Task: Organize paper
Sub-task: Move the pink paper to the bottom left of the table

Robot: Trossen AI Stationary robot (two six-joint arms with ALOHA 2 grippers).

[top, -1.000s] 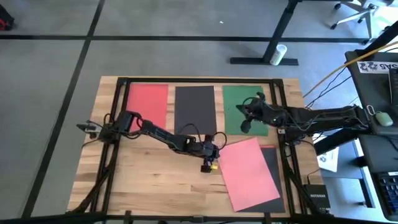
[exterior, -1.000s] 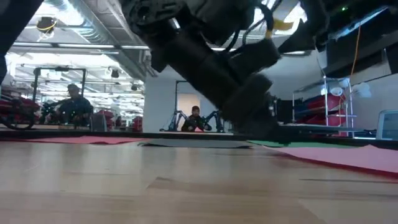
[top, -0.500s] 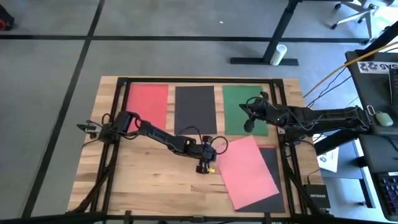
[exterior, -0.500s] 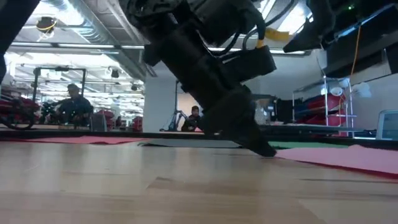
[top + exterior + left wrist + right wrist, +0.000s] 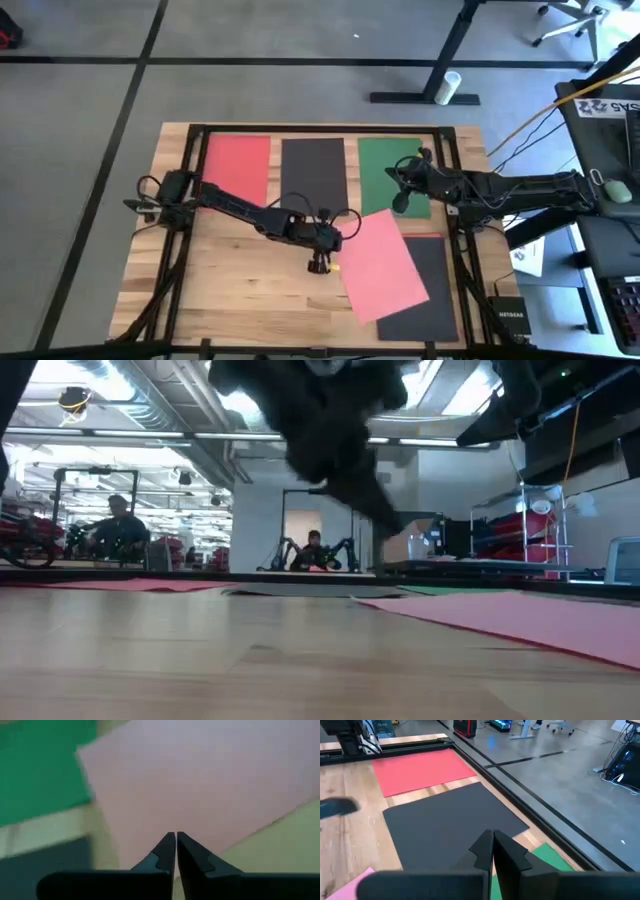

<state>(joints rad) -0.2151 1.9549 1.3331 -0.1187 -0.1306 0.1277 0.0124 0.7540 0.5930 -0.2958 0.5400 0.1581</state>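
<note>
The only writing you'll spot is on the black box (image 5: 510,318) off the table's right front corner, looks like "NETGEAR", plus a sticker-covered thing (image 5: 610,106) on the desk at the right edge whose lettering is too small to read.

On the wooden table (image 5: 230,290) you've got plain matte sheets, all thin flat rectangles of the same size. Along the far edge there's a neat row: the red sheet (image 5: 237,168), the black sheet (image 5: 314,175) just beside it, then the green sheet (image 5: 385,170). Nearer the front right, the pink sheet (image 5: 382,265) lies skewed, overlapping a second black sheet (image 5: 428,290) under it, which peeks out along its right and front sides.

Your left gripper (image 5: 321,263) sits right at the pink sheet's left edge. In the left wrist view its fingers (image 5: 167,851) are pinched together, tips over the pink paper's border, but you can't tell for sure whether they actually clamp the sheet.

Your right gripper (image 5: 398,178) hangs over the green sheet, fingers (image 5: 485,851) closed with nothing visible between them.

In the low view, people sit at desks far back in the room.
</note>
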